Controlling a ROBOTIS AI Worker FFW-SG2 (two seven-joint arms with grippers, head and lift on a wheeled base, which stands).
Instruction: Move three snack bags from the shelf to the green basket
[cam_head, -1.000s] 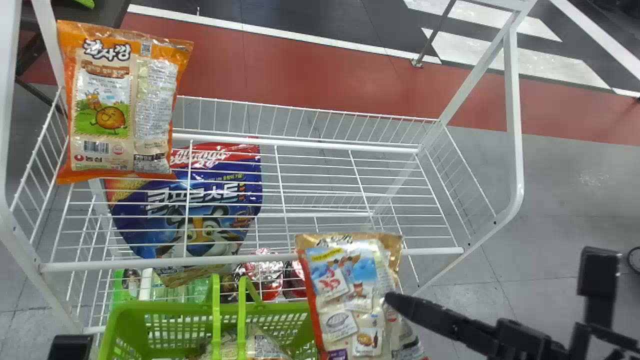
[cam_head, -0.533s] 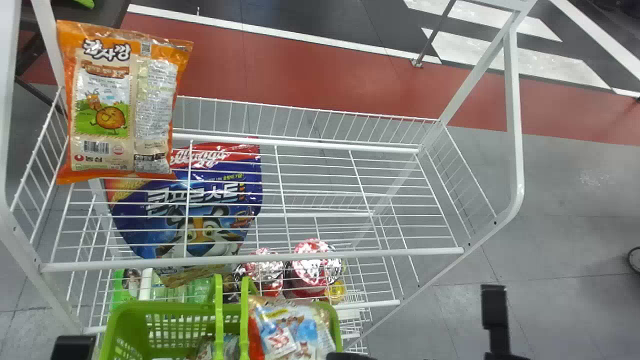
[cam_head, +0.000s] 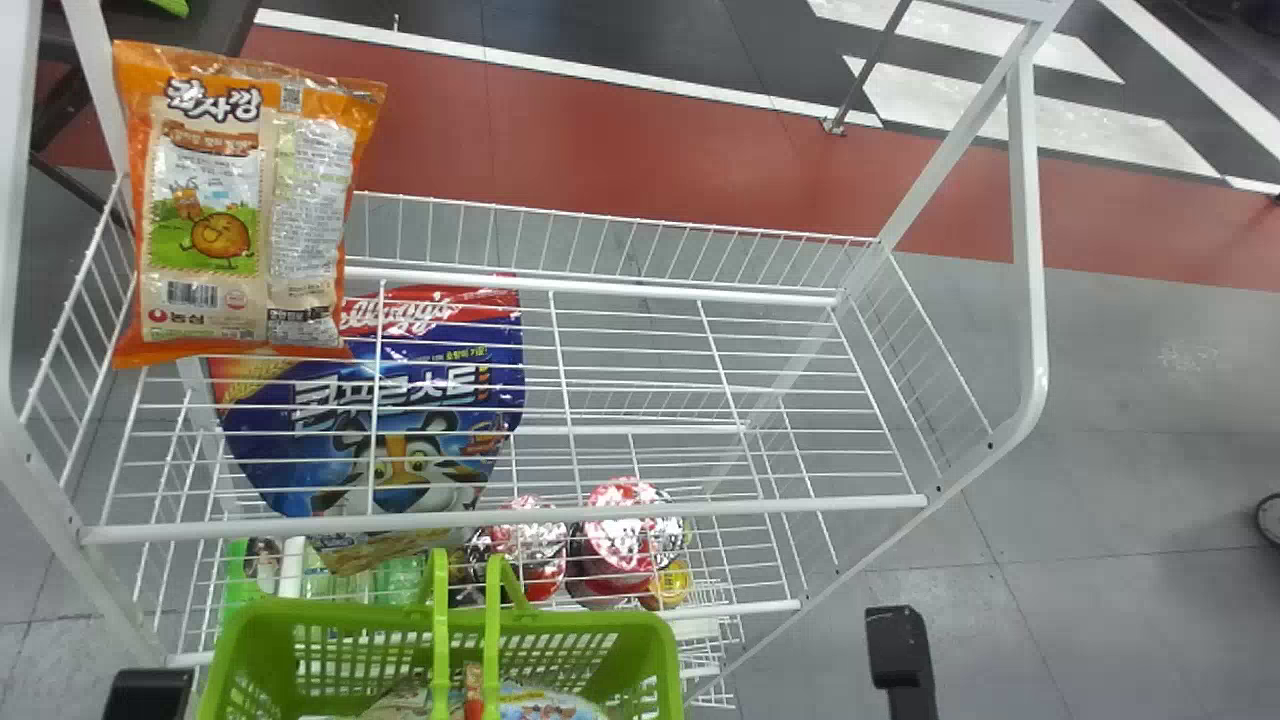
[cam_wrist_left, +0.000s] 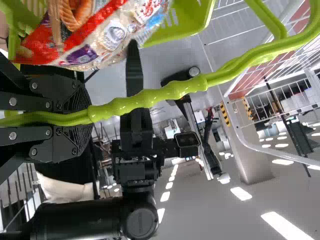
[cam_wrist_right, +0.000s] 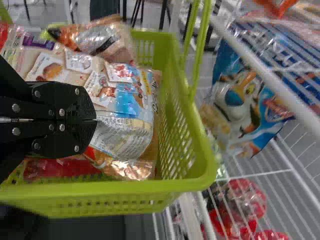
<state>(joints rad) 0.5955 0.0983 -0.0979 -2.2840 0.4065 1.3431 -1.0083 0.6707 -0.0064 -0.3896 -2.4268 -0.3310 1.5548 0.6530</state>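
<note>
At the robot's left, the paired green handles are being clasped between the closed jaws of the left gripper. At the left end of the upper wire shelf, an orange potato snack bag is being displayed with its printed back up; it is not being touched by either gripper. Beneath it, a blue cereal pouch is being carried by a lower level.

Further right, in front of the shelf, the green basket is being presented with its mouth open. Inside, a pictured snack bag is being pinched near its middle by the right gripper, whose jaws are being kept close together on the film. Beside it, an orange-brown snack bag and a red package are being held by the basket; the final count is not being certified. To the right, red-lidded cups are being stored on the lower level.

The pinched bag is being assessed as light, soft and slippery, with brittle contents; release above the other bags is being advised, without pressing. Should the orange one be required, a hold at its flat end seal is being recommended, the puffed centre being spared from crushing.
</note>
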